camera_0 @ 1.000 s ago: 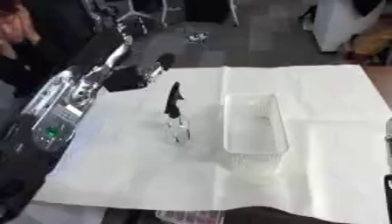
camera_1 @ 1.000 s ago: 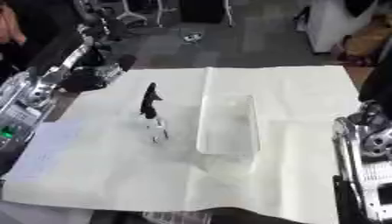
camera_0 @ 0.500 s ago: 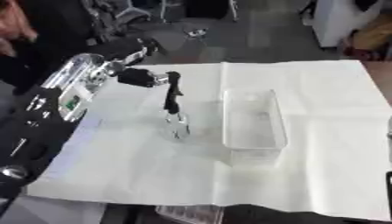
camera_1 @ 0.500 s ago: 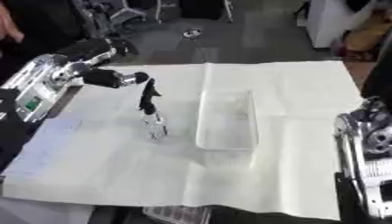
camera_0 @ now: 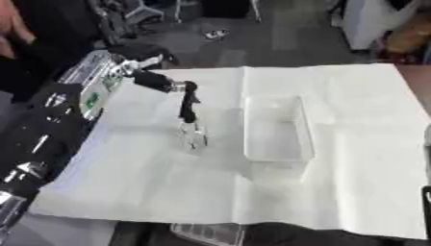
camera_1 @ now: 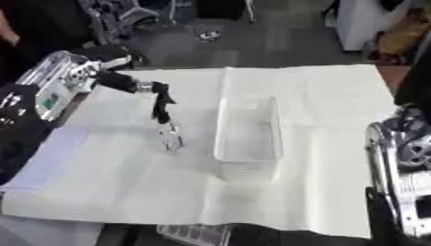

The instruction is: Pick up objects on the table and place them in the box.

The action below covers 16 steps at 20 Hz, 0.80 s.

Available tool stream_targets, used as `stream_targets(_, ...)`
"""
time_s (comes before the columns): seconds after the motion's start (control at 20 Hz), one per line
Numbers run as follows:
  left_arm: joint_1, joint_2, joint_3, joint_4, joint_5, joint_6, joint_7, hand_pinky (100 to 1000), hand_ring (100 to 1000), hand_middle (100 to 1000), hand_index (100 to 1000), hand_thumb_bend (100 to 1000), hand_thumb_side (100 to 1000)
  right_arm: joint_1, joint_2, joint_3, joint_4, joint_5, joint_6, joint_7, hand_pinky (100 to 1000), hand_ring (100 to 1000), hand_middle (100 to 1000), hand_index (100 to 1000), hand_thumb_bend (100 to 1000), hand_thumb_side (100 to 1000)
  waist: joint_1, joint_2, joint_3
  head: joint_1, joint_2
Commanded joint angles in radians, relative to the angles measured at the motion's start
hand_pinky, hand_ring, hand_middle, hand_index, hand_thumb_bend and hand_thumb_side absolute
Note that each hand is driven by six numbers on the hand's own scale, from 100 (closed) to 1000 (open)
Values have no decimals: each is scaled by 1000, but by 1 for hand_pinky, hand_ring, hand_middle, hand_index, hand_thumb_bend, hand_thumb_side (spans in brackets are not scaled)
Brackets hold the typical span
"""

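Left hand (camera_0: 187,88), finger state indiscernible, touches black-handled tool (camera_0: 188,115) just left of clear box (camera_0: 276,127) mid-table (camera_0: 362,182).

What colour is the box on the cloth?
Clear, see-through box, so the white cloth shows through; best in the left eye view.

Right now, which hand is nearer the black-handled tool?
Left. The left hand is at the tool's black top end; the right hand isn't visible, only its arm at the table's right edge.

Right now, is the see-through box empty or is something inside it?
Empty. The clear box shows only the white cloth through its walls, and the black-handled object lies outside it, to its left.
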Motion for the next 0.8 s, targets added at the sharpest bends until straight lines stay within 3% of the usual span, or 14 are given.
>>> stream_targets(0.05, -39, 8, 22, 30, -42, 3, -39, 770, 799, 867, 935, 577, 1000, -5, 1, 1, -13, -4, 0, 4, 529, 543, 586, 740, 100, 1000, 0, -14, -2, 11, 5)
stream_targets(0.4, -79, -15, 34, 110, -142, 13, -129, 769, 819, 846, 912, 589, 1000, -6, 4, 2, -13, -6, 0, 6, 529, 543, 584, 740, 100, 1000, 0, -14, -7, 10, 4)
stream_targets(0.6, -111, -32, 38, 161, -217, 8, -187, 716, 796, 815, 880, 585, 1000, -6, 5, 3, -13, -8, 0, 8, 530, 544, 584, 740, 100, 1000, -1, -14, -9, 7, -5)
stream_targets(0.8, -136, -52, 37, 194, -285, -15, -254, 608, 762, 767, 830, 555, 1000, -7, 7, 4, -13, -10, -1, 9, 530, 544, 584, 741, 100, 1000, 0, -13, -12, 1, -24)
